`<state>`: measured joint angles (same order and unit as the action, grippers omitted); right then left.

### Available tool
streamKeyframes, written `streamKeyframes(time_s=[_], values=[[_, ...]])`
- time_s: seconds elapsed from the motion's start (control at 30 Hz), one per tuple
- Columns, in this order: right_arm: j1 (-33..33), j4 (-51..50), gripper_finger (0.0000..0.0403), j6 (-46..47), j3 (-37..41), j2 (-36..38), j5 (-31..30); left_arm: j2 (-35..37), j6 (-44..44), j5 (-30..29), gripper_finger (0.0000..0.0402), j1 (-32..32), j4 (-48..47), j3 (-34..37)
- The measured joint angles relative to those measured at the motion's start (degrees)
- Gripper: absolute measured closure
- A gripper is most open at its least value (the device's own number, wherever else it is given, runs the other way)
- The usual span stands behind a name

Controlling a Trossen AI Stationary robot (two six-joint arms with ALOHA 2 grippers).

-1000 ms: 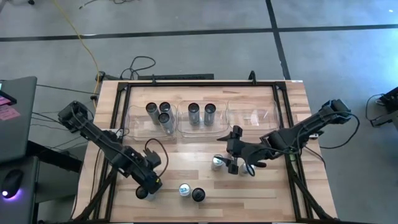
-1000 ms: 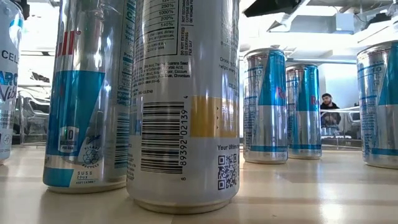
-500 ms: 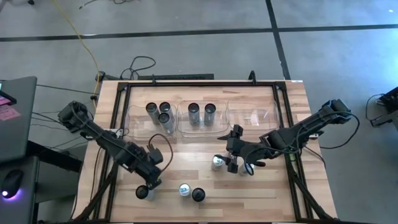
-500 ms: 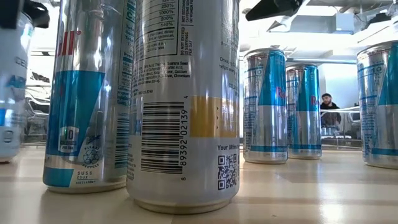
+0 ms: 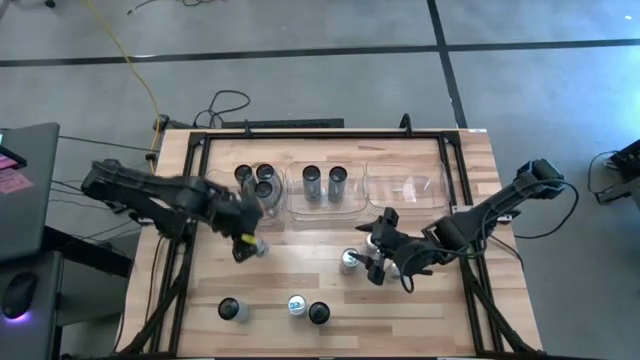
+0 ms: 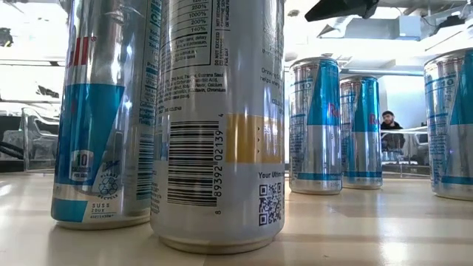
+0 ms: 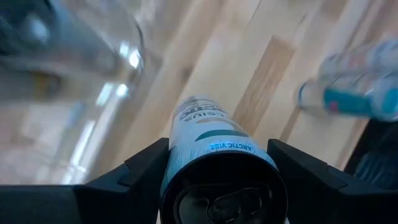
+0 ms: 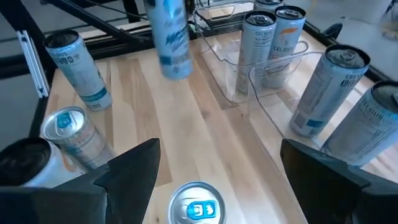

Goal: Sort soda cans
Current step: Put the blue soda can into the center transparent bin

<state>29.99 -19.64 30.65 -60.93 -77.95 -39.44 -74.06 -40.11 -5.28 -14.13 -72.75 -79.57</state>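
My left gripper [image 5: 250,243] is shut on a silvery soda can [image 7: 208,124] with a dark top, held in the air just in front of the left clear bin [image 5: 222,197]. My right gripper [image 5: 372,265] stands open at mid-table. Its fingers are well above a can with a blue-white top [image 8: 198,208] and do not touch it. Three more cans [image 5: 296,305] stand upright near the front edge. The left bin holds three cans [image 5: 255,180] and the middle bin two [image 5: 323,180]. My left gripper pinches the can's upper sides just below its dark top [image 7: 171,165] between its two fingers [image 7: 140,171]. The fingers come from above, slanting steeply down. The can hangs below them, top up, clear of the table.
The right clear bin [image 5: 405,185] has no cans in it. A black frame [image 5: 320,135] runs round the table's back and sides. There is bare wood between the bins and the front cans. A person [image 6: 390,122] sits in the room beyond.
My left gripper has lifted a can from the near left of the table. It has carried it up and toward the far edge, to just in front of the left bin, rolling as it went. The can has left the low view. My right gripper has rolled a little in place.
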Motion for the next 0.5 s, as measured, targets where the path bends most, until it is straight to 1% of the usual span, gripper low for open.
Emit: streamKeyframes(time_s=[0.17,0.3,0.43,0.5], values=[[-0.11,-0.05,0.0049,3.28,0.00,0.00,0.04,-1.75,10.36,0.14,0.0161,7.29,-1.49,-12.43],[-0.13,-0.11,0.0049,5.00,0.00,0.00,0.09,-6.34,18.28,-0.41,0.0161,13.62,-4.41,-21.33],[0.02,-1.09,0.0049,7.33,-0.02,0.00,0.26,-12.06,25.84,-0.10,0.0161,18.04,-6.41,-27.18],[0.02,-2.57,0.0049,9.10,-0.02,0.00,0.27,-15.19,29.17,1.42,0.0161,19.71,-6.43,-29.16]])
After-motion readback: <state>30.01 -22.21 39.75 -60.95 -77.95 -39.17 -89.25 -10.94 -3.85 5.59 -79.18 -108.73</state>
